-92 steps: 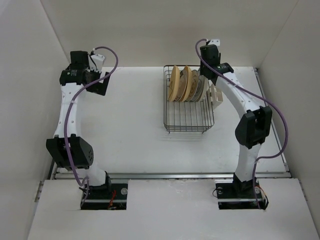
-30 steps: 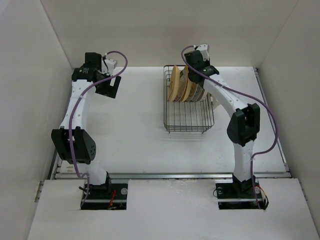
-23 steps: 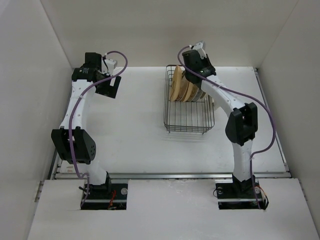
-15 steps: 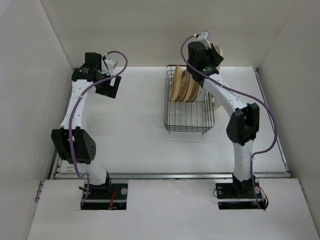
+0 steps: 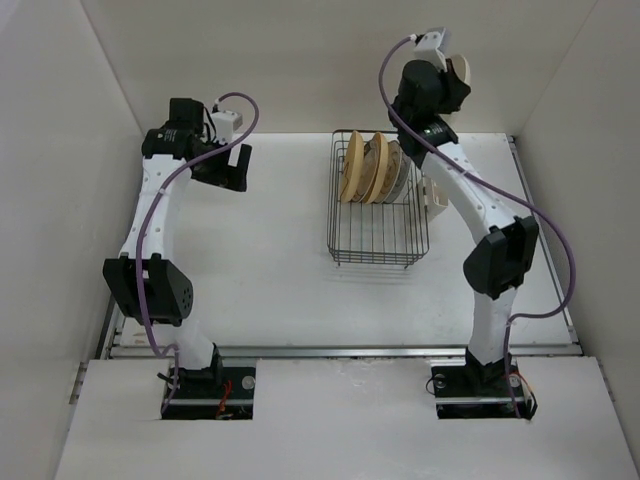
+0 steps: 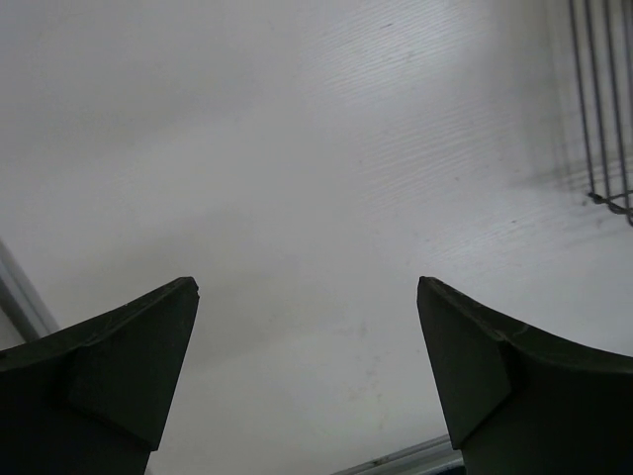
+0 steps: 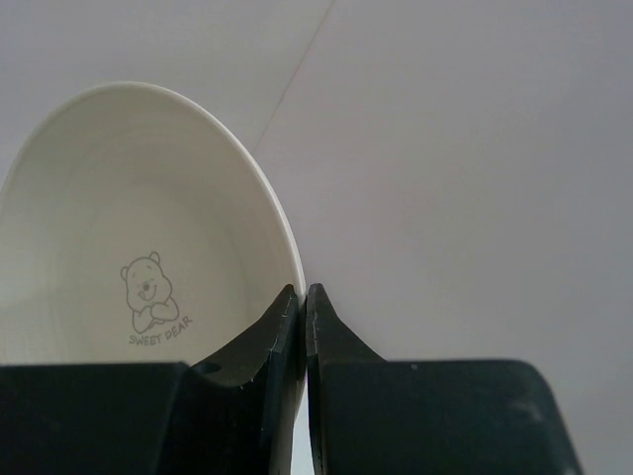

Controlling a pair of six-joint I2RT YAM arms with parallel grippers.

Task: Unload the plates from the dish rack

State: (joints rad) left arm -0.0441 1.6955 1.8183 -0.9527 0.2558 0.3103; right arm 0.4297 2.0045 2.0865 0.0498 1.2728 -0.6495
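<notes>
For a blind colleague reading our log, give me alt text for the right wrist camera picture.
The right gripper pinches the rim of a cream plate between its dark fingers, against plain pale walls. A small bear drawing captioned SWEET DEAR is printed on the plate.

Soft even overhead light, faint shadows, dim blurred wrist views
</notes>
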